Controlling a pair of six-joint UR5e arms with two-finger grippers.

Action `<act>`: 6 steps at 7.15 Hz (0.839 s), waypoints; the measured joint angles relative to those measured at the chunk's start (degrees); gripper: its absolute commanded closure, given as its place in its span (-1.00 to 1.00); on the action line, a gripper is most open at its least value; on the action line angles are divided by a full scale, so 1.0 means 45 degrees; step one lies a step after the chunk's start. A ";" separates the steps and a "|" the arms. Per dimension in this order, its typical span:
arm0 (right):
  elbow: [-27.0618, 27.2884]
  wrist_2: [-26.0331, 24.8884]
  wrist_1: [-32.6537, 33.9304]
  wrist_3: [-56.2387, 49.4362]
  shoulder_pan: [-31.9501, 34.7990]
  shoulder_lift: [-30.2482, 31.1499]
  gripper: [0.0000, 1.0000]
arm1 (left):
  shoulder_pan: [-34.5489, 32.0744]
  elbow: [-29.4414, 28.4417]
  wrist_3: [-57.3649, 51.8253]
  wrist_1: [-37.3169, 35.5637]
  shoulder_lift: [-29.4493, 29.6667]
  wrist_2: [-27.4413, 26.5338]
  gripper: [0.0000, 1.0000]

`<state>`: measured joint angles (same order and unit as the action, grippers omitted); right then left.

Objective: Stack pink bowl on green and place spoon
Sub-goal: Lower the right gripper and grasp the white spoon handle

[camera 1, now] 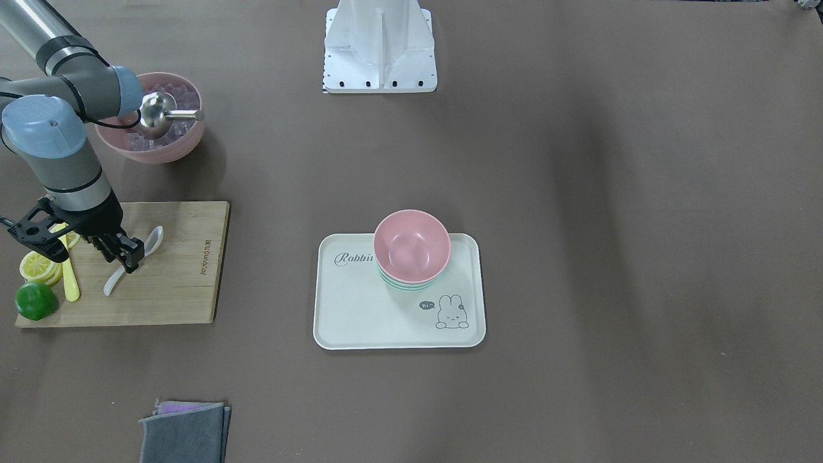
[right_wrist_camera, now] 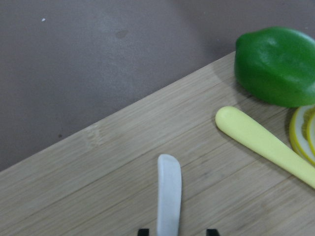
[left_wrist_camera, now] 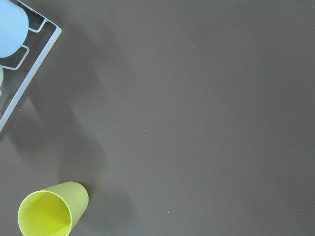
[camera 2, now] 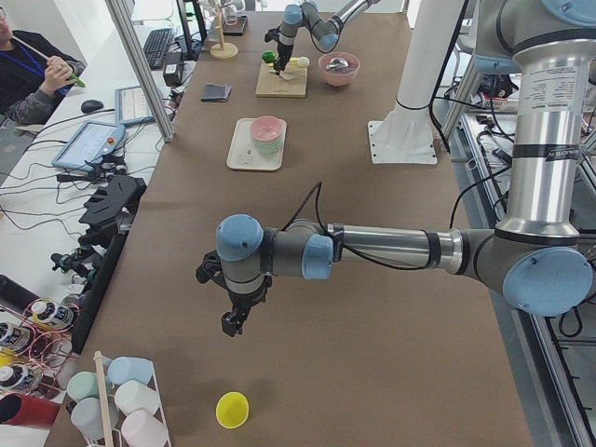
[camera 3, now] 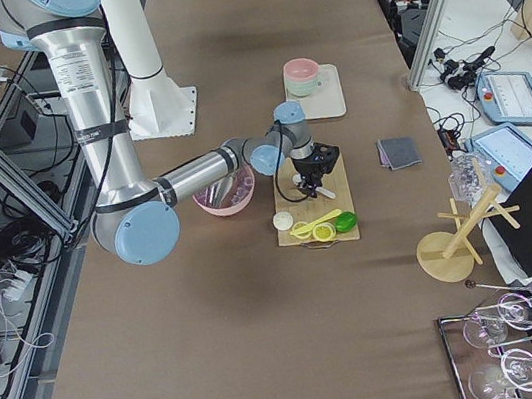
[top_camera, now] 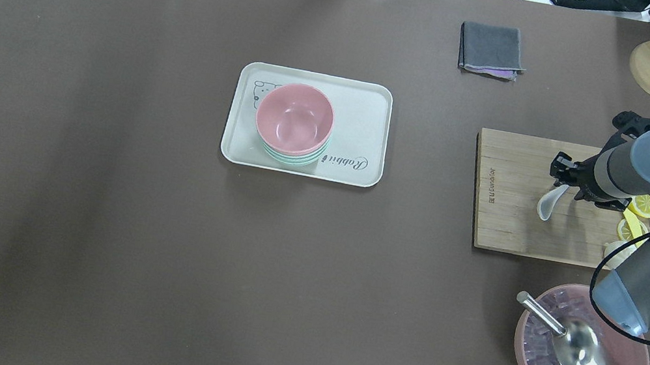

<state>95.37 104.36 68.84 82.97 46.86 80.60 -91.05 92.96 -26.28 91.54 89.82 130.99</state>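
Observation:
The pink bowl (camera 1: 411,244) sits nested on the green bowl (camera 1: 411,285) on the cream rabbit tray (camera 1: 360,308); the stack also shows in the overhead view (top_camera: 294,119). A white spoon (camera 1: 153,239) lies on the wooden cutting board (camera 1: 186,283). My right gripper (camera 1: 132,254) is low over the spoon's handle. In the right wrist view the handle (right_wrist_camera: 169,196) runs between the two black fingertips (right_wrist_camera: 211,231), which stand apart from it, and the gripper is half open, closing on it. My left gripper (camera 2: 233,321) hangs over bare table at the far end; I cannot tell its state.
A yellow spoon (camera 1: 69,276), lemon slices (camera 1: 38,267) and a lime (camera 1: 35,300) share the board. A pink bowl of ice with a metal scoop (camera 1: 161,145) stands behind it. Folded grey cloths (camera 1: 183,431) lie in front. A yellow cup (left_wrist_camera: 51,211) and a cup rack (left_wrist_camera: 29,64) are below my left wrist.

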 measured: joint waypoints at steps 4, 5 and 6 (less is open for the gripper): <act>-0.0187 -0.0007 -0.0003 -0.0035 -0.0035 -0.0125 0.26 | 0.0010 0.0002 0.0000 0.0009 0.0000 0.0012 -0.97; -0.0231 -0.0008 -0.0004 -0.0034 -0.0038 -0.0171 0.86 | 0.0017 -0.0001 0.0000 0.0009 0.0000 0.0009 -0.97; -0.0246 -0.0007 -0.0004 -0.0026 -0.0042 -0.0219 1.00 | 0.0018 0.0000 0.0001 0.0009 0.0006 0.0005 -0.97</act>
<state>94.26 104.33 68.82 82.85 46.67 79.61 -90.97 92.96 -26.28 91.58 89.85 131.01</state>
